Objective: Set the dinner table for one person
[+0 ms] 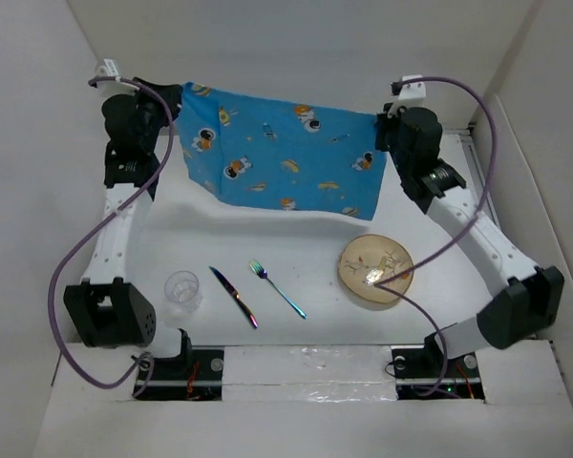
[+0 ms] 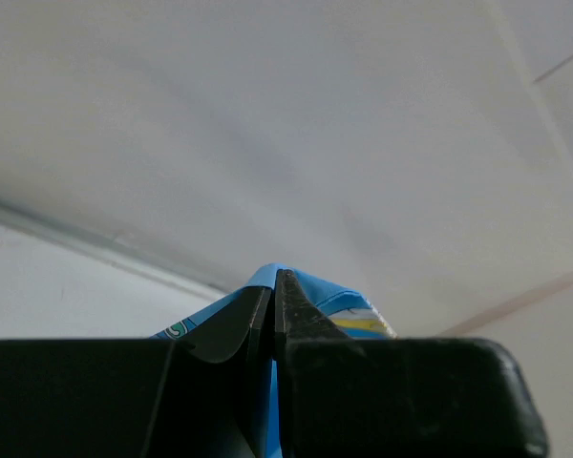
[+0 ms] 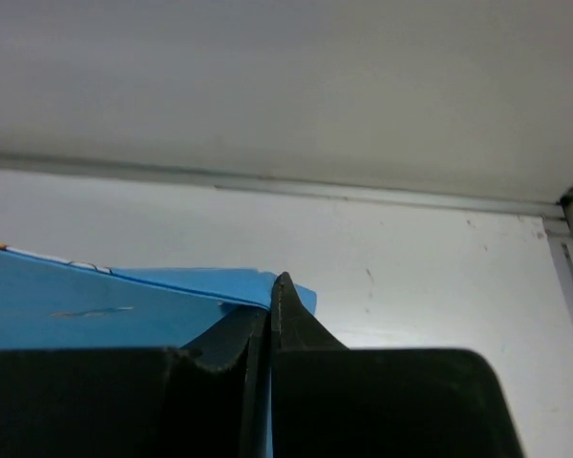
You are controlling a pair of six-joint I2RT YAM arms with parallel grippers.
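Note:
A blue placemat (image 1: pixel 282 153) printed with astronauts hangs stretched between my two grippers above the far part of the white dinner table (image 1: pixel 296 334). My left gripper (image 1: pixel 177 100) is shut on its far left corner (image 2: pixel 349 305). My right gripper (image 1: pixel 382 129) is shut on its far right corner (image 3: pixel 196 286). The placemat's near edge sags toward the tabletop. On the table in front lie a clear glass (image 1: pixel 182 289), a knife (image 1: pixel 234 297), a fork (image 1: pixel 277 288) and a round wooden plate (image 1: pixel 374 270).
White wall panels (image 1: pixel 38 143) close in the table on the left, back and right. Purple cables (image 1: pixel 105 229) loop from both wrists down to the arm bases at the near edge.

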